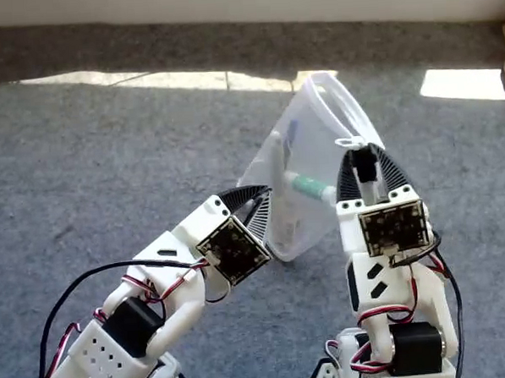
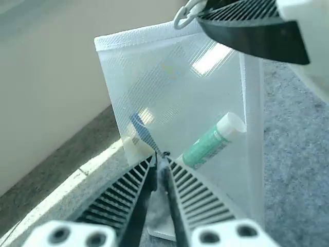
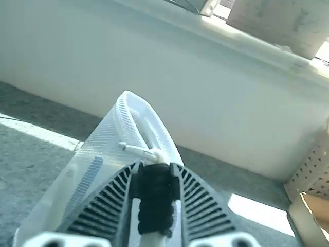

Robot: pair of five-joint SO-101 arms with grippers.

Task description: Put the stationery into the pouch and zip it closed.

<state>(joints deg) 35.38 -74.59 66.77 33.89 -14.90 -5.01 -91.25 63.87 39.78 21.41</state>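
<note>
A clear mesh-patterned pouch (image 1: 307, 173) stands lifted off the grey carpet between both arms. My left gripper (image 1: 266, 207) is shut on its lower side edge (image 2: 160, 159). Inside lie a green-and-white glue stick (image 2: 211, 141) and a blue-marked item (image 2: 139, 128). My right gripper (image 1: 365, 156) is at the pouch's upper edge, shut on the black zipper pull (image 3: 154, 198). The pull's ring (image 1: 345, 142) hangs beside the fingers. The pouch mouth (image 3: 141, 116) gapes open at its far end.
Grey carpet (image 1: 107, 163) spreads all around, with bright sun patches (image 1: 463, 83) at the back. A pale wall (image 3: 154, 62) runs behind. A beige perforated piece (image 3: 308, 175) stands at the far right.
</note>
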